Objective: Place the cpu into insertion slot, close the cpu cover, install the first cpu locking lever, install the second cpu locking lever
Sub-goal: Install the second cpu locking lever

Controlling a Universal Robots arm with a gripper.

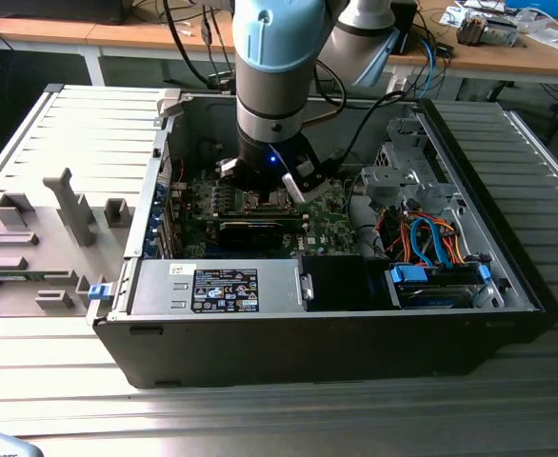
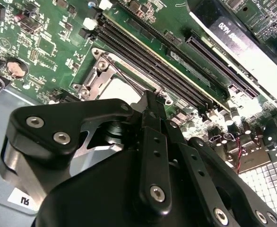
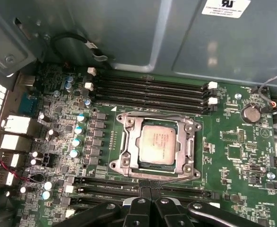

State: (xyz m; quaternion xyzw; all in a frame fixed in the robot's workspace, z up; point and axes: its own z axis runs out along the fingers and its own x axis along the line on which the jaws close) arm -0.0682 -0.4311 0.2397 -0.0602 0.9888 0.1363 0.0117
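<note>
Your cpu (image 3: 158, 144) sits in the insertion slot (image 3: 129, 163), cpu cover (image 3: 188, 147) shut around it. Gripper (image 3: 150, 195), fingertips together and empty, hovers just beside; judge the thin levers springy, so press near their ends.

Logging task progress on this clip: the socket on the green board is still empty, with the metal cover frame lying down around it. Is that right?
Not quite. The insertion slot is not empty: the first wrist view shows the cpu sitting in it, its silvery top visible through the window of the cpu cover, which does lie down around it.
</note>
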